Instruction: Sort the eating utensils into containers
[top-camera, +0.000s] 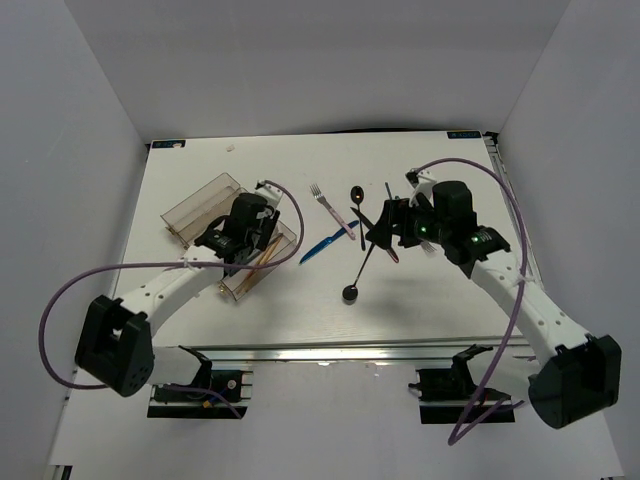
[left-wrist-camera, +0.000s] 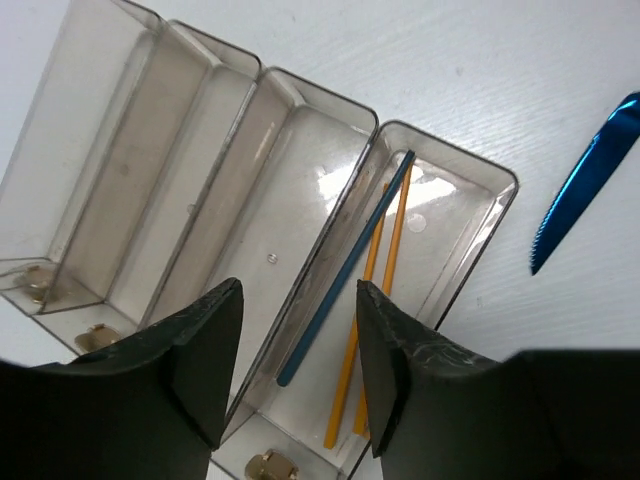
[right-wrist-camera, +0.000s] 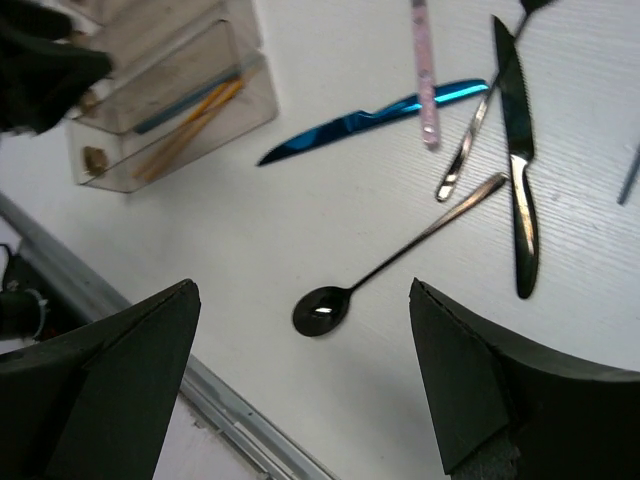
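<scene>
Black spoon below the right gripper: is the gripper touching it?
Apart. The right wrist view shows the black spoon lying flat on the table between the open fingers of the right gripper, with bare table on both sides.

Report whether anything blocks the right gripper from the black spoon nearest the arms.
Nothing visible does. The black spoon lies flat on the table, directly before the open right gripper; only its handle end lies close to a dark knife.

Nothing legible was found; two stickers (top-camera: 170, 143) at the far corners of the tabletop (top-camera: 290, 315) were too small to be read.
</scene>
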